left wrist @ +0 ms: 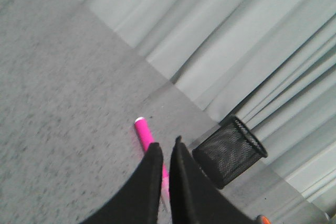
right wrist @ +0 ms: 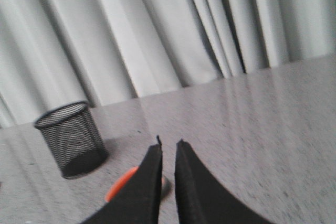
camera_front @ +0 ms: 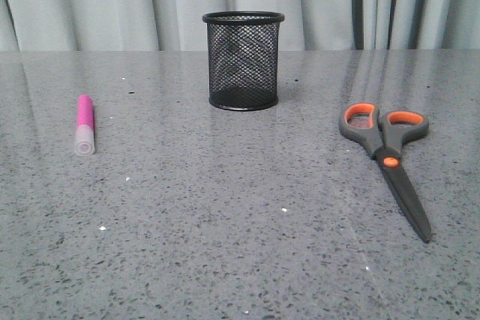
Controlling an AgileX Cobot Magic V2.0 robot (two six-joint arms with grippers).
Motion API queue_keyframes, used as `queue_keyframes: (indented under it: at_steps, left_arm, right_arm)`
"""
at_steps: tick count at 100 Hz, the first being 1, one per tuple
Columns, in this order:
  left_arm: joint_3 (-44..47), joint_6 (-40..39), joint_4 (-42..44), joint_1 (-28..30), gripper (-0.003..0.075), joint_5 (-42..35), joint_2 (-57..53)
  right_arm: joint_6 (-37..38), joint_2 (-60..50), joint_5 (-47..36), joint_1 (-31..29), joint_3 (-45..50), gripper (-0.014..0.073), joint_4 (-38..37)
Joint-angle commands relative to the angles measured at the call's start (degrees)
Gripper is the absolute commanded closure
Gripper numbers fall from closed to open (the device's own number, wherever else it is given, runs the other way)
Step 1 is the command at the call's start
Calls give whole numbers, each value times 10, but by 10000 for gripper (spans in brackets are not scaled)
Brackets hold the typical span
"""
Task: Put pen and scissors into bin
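Above pen, L gripper nearly closed

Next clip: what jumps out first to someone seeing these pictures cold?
The bright-pink pen lying alone on the left of the grey table, and the orange-lined scissors flat on the right, blades pointing toward the camera. Between them, farther back, the black mesh bin stands upright and looks empty. In the wrist views, the left gripper and right gripper hang above the table with fingers nearly together, holding nothing.
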Motion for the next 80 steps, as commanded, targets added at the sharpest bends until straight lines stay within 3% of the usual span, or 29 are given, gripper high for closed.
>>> queue_keyframes:
  at_steps: [1,21,43,50,69,80]
  left_arm:
    - [-76,0,61,0,742,5,8]
    - [-250,0,249,0,742,151,163]
    - [-388,26,296,-7,731,256,315]
    - [-415,26,297,-14,671,265,343]
    - [-487,10,299,-29,363,291,429]
    - [-539,-5,329,-46,360,356,497]
  right_arm:
    - [-4,14,21,-4,-71,561,-39]
    - [-4,129,173,-4,-215,561,-126]
    - [-4,248,245,-4,-323,546,-124]
    - [-4,274,276,-4,-352,509,-118]
    - [-4,319,301,-4,-381,286,-91]
    - [-4,329,307,-4,-381,283,-91]
